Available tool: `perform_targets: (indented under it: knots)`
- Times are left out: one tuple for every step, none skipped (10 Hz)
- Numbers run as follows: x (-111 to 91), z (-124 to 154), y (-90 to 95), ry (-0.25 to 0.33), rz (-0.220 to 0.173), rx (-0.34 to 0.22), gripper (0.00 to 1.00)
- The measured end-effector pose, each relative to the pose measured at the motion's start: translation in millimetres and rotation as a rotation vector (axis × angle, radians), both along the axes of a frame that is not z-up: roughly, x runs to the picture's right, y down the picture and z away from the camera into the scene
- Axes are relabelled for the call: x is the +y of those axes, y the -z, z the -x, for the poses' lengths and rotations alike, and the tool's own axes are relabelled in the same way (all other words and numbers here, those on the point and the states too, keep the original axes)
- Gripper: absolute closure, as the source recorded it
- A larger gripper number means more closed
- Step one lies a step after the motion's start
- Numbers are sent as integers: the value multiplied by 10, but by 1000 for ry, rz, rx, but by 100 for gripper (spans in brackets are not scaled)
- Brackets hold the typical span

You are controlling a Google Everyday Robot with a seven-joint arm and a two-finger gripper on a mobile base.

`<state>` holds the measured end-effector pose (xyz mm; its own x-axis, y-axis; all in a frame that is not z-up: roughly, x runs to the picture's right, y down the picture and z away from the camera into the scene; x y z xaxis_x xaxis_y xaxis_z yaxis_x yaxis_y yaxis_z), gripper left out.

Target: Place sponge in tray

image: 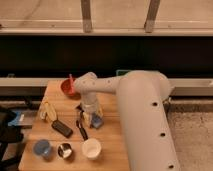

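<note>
near: white cup (pixel 91 148), metal bowl (pixel 64 150), blue cup (pixel 42 147) | middle: gripper (pixel 89 116) low over table (pixel 56 96), grip state unreadable; sponge (pixel 97 121) right at it | far: red bowl (pixel 66 88); green tray (pixel 120 73), 1 sliver behind arm (pixel 140 110)

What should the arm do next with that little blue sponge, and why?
Probably grasp the sponge, if it isn't already held; the grip state is unreadable here. The gripper hangs low over the table, right at the sponge, which is not in the tray, whose green edge shows behind the arm.
</note>
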<state>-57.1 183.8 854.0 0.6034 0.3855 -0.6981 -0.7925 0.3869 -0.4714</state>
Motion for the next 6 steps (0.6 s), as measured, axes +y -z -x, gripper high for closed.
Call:
perform_targets:
  knots:
    - [11, 5, -2, 2, 1, -1, 66]
    - [20, 1, -4, 6, -1, 0, 76]
    - [19, 3, 3, 11, -4, -2, 86]
    - [-5, 20, 32, 6, -13, -7, 96]
    - [-68, 23, 91, -2, -26, -13, 100]
    - [-161, 26, 186, -12, -43, -18, 100]
